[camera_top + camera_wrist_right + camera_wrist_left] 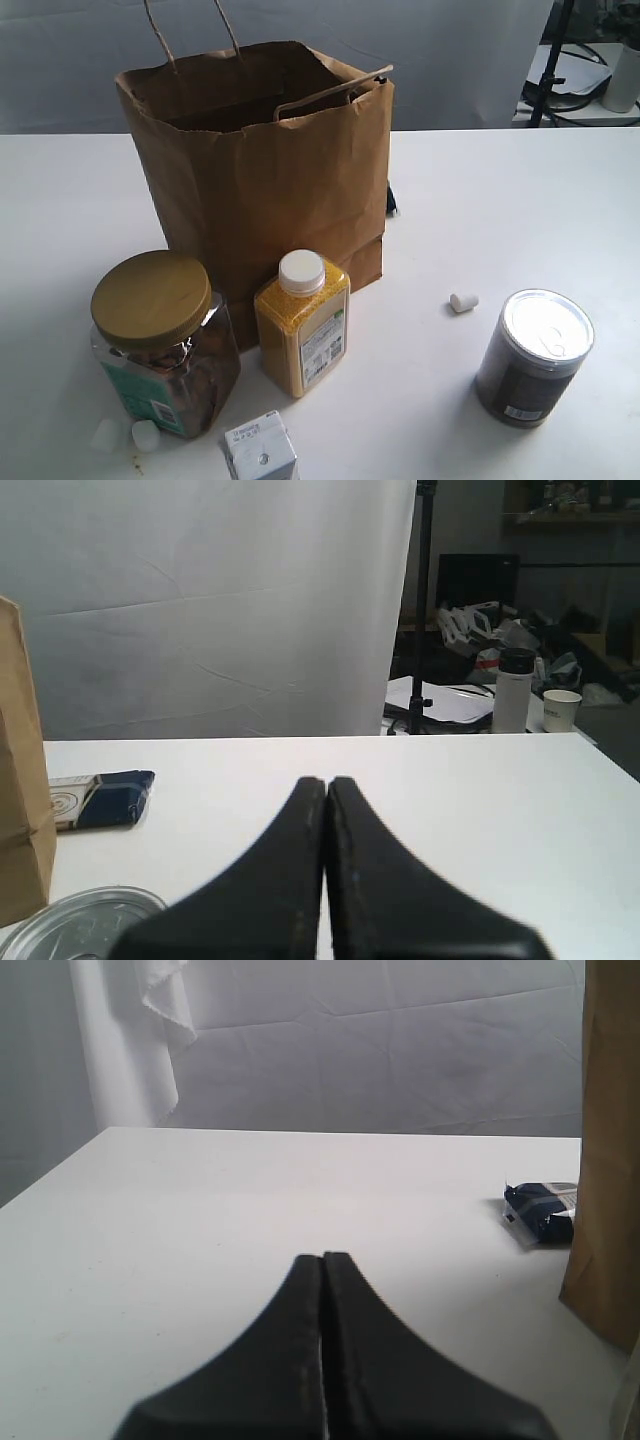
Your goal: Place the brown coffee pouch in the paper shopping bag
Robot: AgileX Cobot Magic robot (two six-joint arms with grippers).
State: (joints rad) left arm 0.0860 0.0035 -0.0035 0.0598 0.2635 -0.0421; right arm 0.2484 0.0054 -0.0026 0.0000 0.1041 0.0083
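Note:
The paper shopping bag (pixel 270 180) stands open at the middle back of the white table, its cord handles up at the rear and one flopped over the rim. An edge of the bag also shows in the left wrist view (pixel 610 1160) and the right wrist view (pixel 20 780). The brown coffee pouch is not visible in any view. My left gripper (pixel 322 1257) is shut with nothing in it, high over bare table. My right gripper (pixel 326 780) is shut and empty too. Neither arm shows in the exterior view.
In front of the bag stand a gold-lidded jar (pixel 160 340), a yellow-filled white-capped bottle (pixel 302 320) and a small white carton (pixel 260 455). A dark silver-lidded can (pixel 535 355) stands front right, near a white cap (pixel 463 301). Behind the bag lies a dark blue packet (pixel 540 1212) (pixel 100 798).

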